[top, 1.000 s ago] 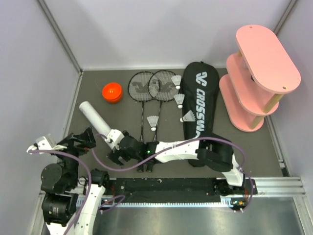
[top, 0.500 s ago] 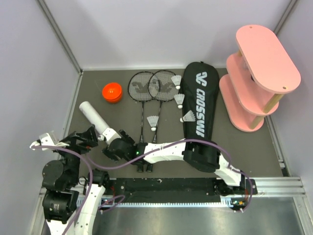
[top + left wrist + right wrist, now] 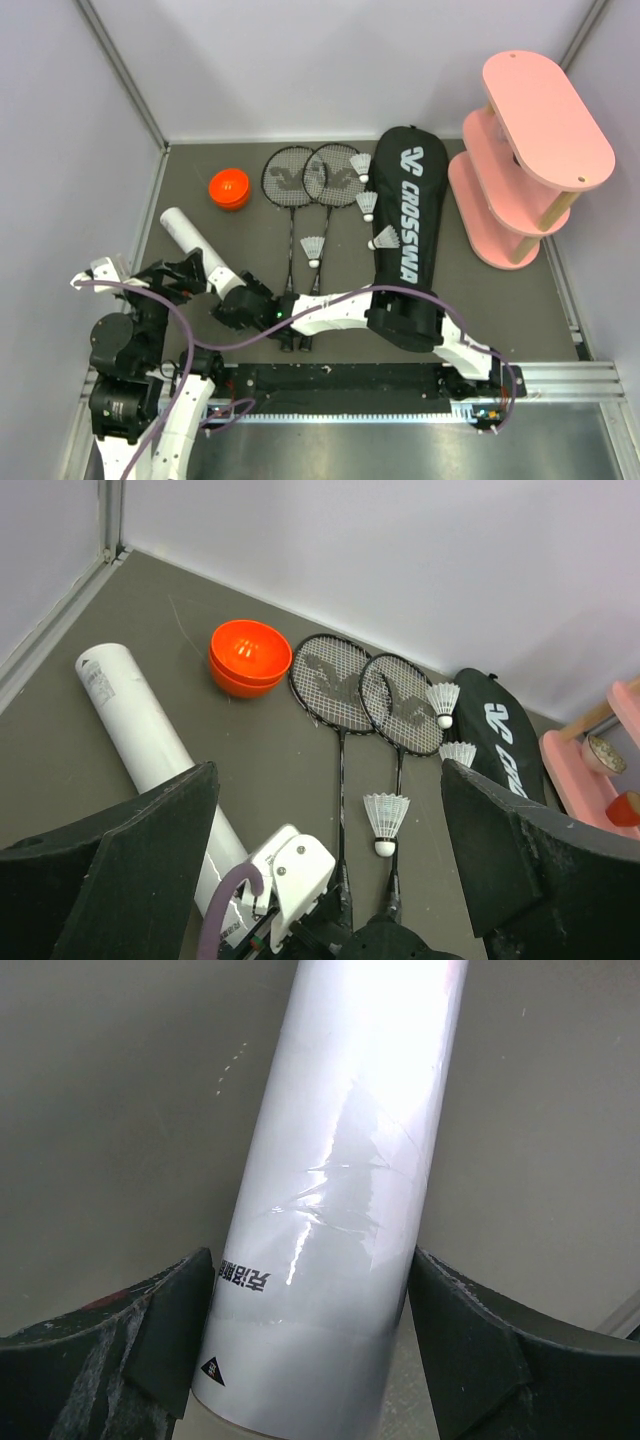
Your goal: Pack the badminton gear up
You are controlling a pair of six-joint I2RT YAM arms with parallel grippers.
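The long white tube [image 3: 190, 238] lies slanted at the left of the floor, and two stacked orange bowls sit apart behind it. My right gripper [image 3: 232, 292] reaches across to the tube's near end. In the right wrist view its pads [image 3: 190, 1310] press both sides of the tube [image 3: 340, 1210]. My left gripper [image 3: 178, 277] hovers open just left of the tube with nothing between its fingers [image 3: 150, 840]. Two black rackets [image 3: 300, 178] lie side by side, with several white shuttlecocks [image 3: 313, 248] around them. The black CROSSWAY bag [image 3: 405, 220] lies to their right.
A pink tiered oval shelf [image 3: 530, 150] stands at the back right. Grey walls close in the floor at the left and back. The right arm's links [image 3: 345, 308] stretch over the racket handles and the bag's near end.
My right gripper has moved down onto the tube's near end and narrowed around it. The left arm has shifted slightly right, toward the tube.
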